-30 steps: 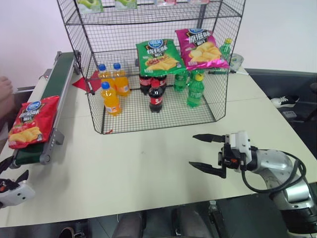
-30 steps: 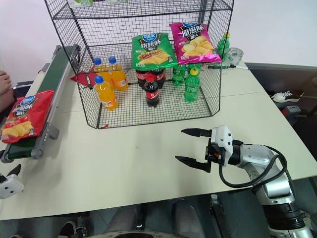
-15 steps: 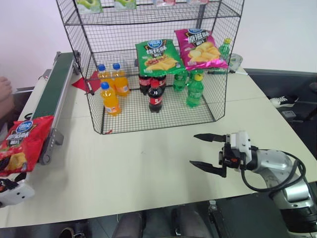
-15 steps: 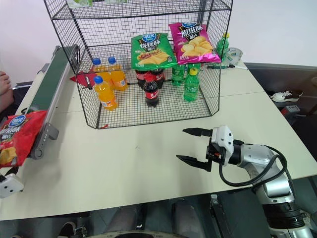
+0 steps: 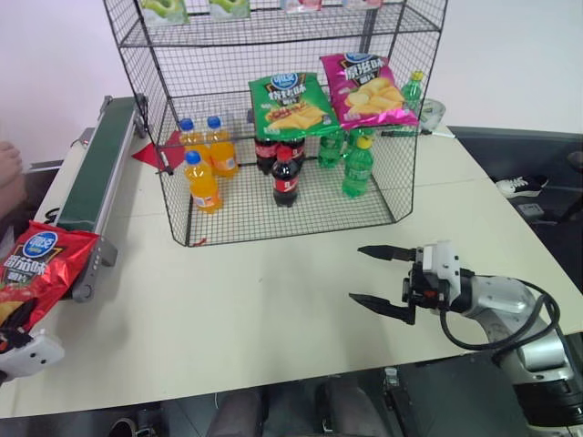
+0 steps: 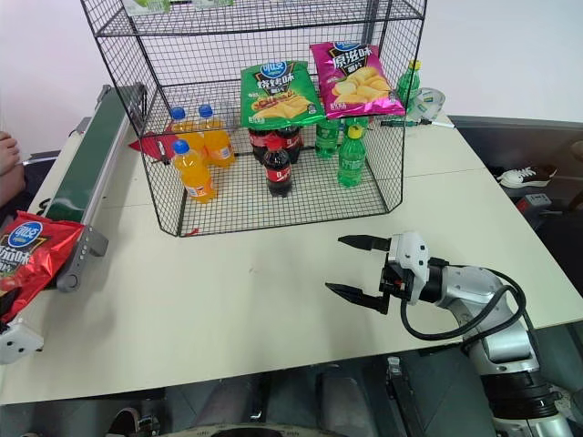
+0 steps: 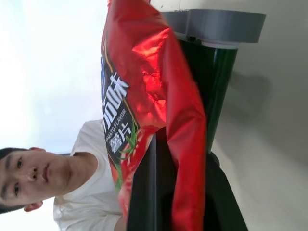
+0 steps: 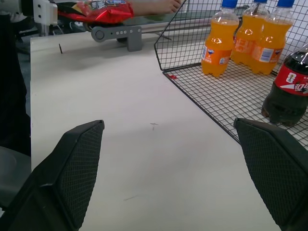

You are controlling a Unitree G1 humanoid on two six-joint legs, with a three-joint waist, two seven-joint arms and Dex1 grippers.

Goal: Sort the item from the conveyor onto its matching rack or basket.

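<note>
One bag: the shiny red foil potato-chip bag hung off the near end of the long dark green conveyor belt, its lower edge down at the left gripper.
Left eye view: the right gripper hovered with fingers spread wide and nothing between them, over the pale table, in front of the tall black wire-mesh rack; the red bag was well apart from the rack, beyond the conveyor's end.
Right eye view: same layout, the bag drooping past the belt's grey end.
Left wrist view: the black fingers were clamped on the bag's crumpled lower edge.
Right wrist view: open mesh-faced pads flanked bare table.
Handling: probably light, air-filled, crackly and slippery foil with fragile chips; the flat sealed edge looked the safest hold, and squeezing the belly risked crushing.
Change: a second earlier the bag lay flat on the belt end and the left gripper stood open below it; now it was off the end and pinched.
</note>
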